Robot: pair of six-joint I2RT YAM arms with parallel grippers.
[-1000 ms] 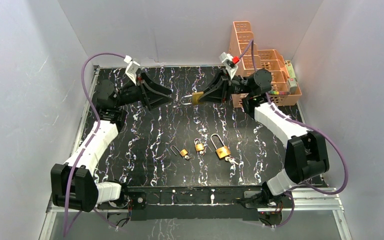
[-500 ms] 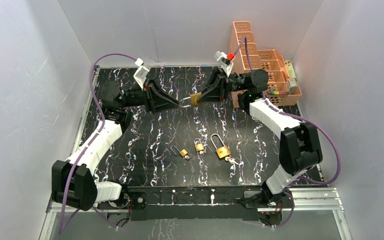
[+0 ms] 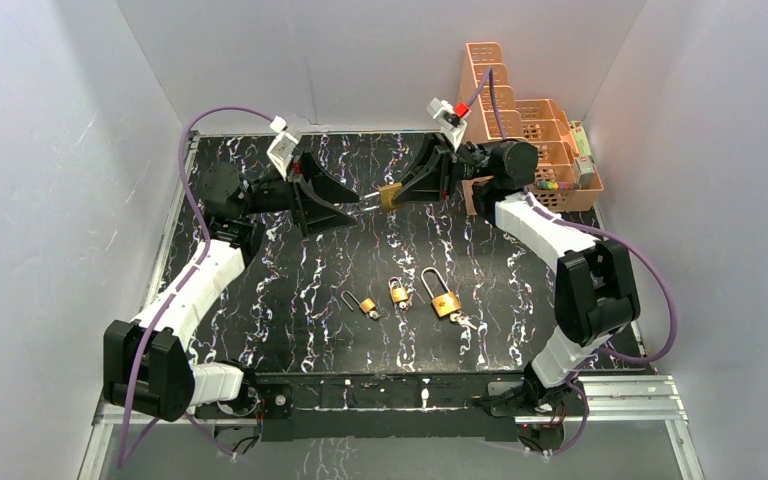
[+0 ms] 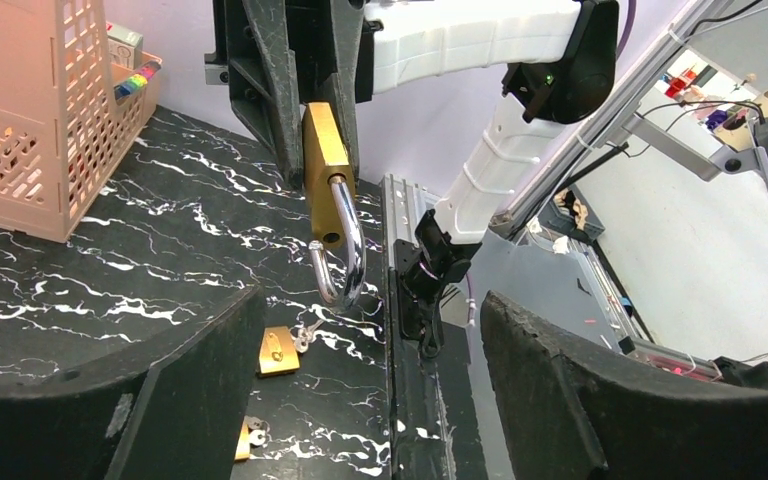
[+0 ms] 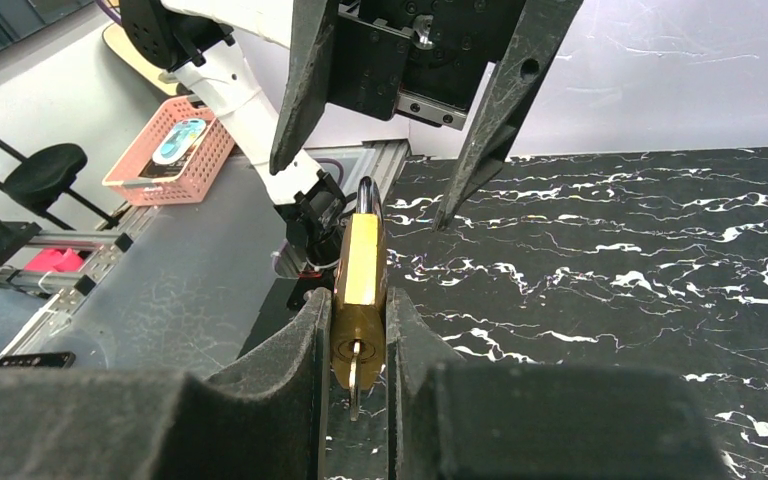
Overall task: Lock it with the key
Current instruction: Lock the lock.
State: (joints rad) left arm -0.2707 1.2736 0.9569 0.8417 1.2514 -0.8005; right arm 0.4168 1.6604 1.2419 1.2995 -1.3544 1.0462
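My right gripper (image 3: 410, 190) is shut on a brass padlock (image 3: 392, 196), held above the back middle of the table. In the right wrist view the padlock (image 5: 360, 270) stands clamped between the fingers with a key (image 5: 353, 385) in its keyhole. Its shackle (image 4: 345, 250) hangs open, swung out of the body. My left gripper (image 3: 345, 203) is open, its fingers either side of the shackle end and apart from it. In the left wrist view the padlock (image 4: 322, 170) hangs just beyond my open left gripper (image 4: 360, 370).
Three more brass padlocks lie at the table's front middle: a small one (image 3: 367, 306), another small one (image 3: 398, 292) and a larger one (image 3: 446, 303) with keys. Orange baskets (image 3: 520, 130) stand at the back right corner.
My left gripper has moved right toward the padlock until its open fingers flank the shackle. The right gripper has stayed nearly still with the padlock.
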